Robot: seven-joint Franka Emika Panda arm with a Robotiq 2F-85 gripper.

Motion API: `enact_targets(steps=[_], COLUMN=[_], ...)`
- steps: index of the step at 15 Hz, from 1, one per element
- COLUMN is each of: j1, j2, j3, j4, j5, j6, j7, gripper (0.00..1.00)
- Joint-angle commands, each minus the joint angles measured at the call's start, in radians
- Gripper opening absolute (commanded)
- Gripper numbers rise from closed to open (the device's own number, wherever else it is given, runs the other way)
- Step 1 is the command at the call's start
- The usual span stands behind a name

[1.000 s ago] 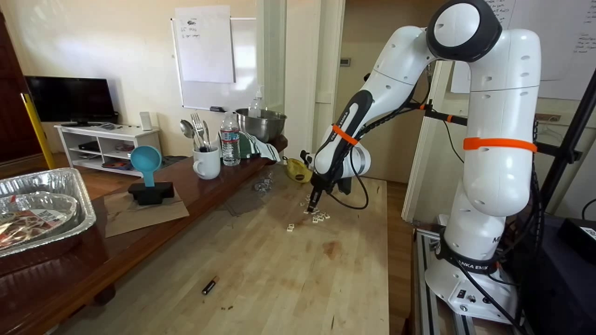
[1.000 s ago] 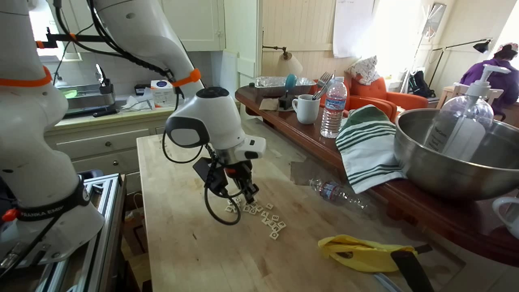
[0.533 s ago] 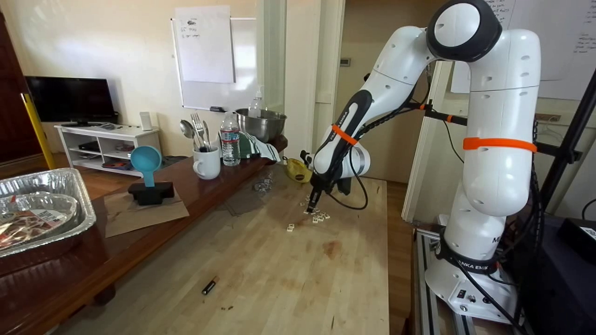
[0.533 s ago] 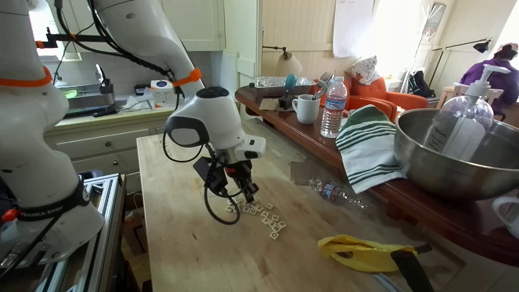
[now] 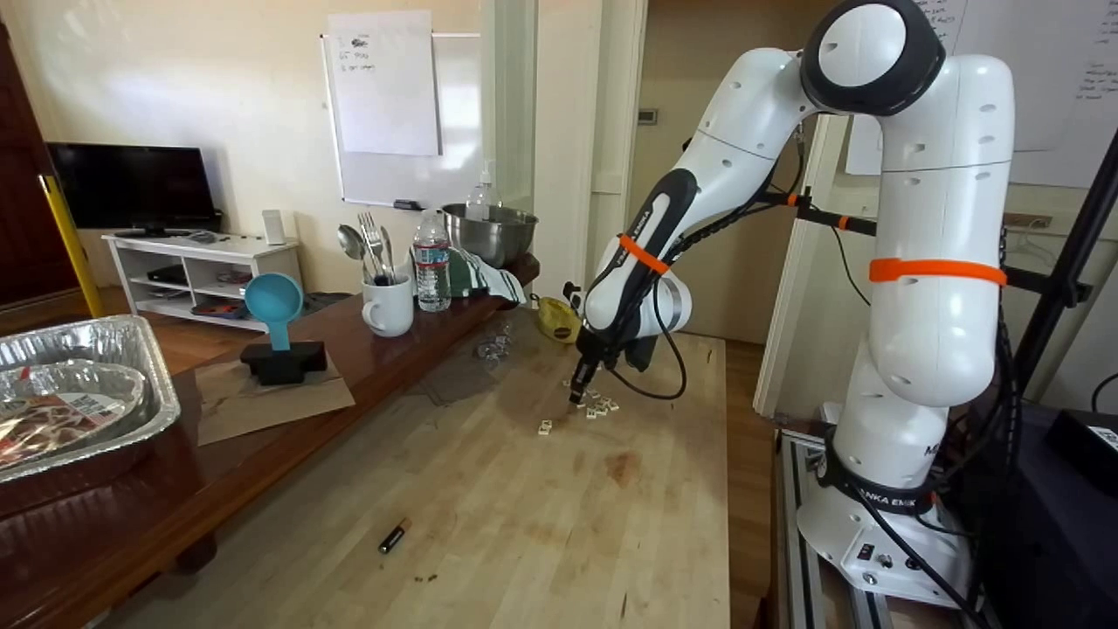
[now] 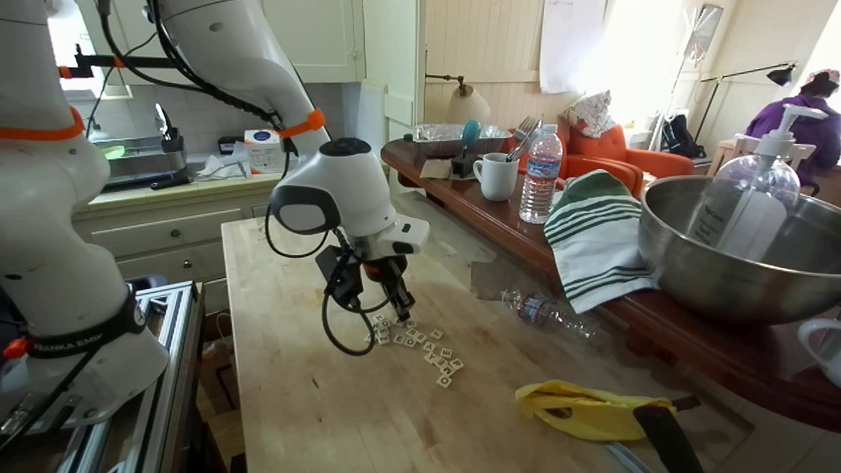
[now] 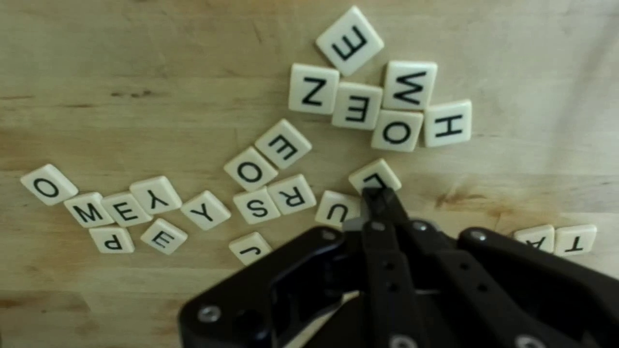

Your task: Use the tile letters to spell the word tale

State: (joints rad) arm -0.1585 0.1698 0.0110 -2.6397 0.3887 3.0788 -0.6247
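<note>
Pincer [image 7: 381,197] pressed together over a partly covered tile [image 7: 375,174], A tile [image 7: 536,238] just beside T tile [image 7: 575,240]

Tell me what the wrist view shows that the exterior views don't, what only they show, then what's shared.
Only the wrist view shows a readable T tile at its right.
Only the exterior views show the mug of cutlery and the steel bowl.
All share the tile letters, the wooden tabletop and the shut end effector.

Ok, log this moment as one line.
gripper: shut, at partly hidden tile, contact unclear | T tile and A tile: side by side, apart from others | tale: unfinished
</note>
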Motion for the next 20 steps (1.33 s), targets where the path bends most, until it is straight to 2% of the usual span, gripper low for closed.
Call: enact_targets(steps=[1, 9, 20], j1=[0.046, 0.095, 0.131], j2=[0.040, 0.056, 0.060], j3=[-0.020, -0.019, -0.015], j4=[0.019, 0.053, 0.066], j5=[0.018, 0.013, 0.012], j6=[0.010, 0.011, -0.011], j7=[0.133, 0.363, 0.509], gripper=[0.00, 0.00, 0.00])
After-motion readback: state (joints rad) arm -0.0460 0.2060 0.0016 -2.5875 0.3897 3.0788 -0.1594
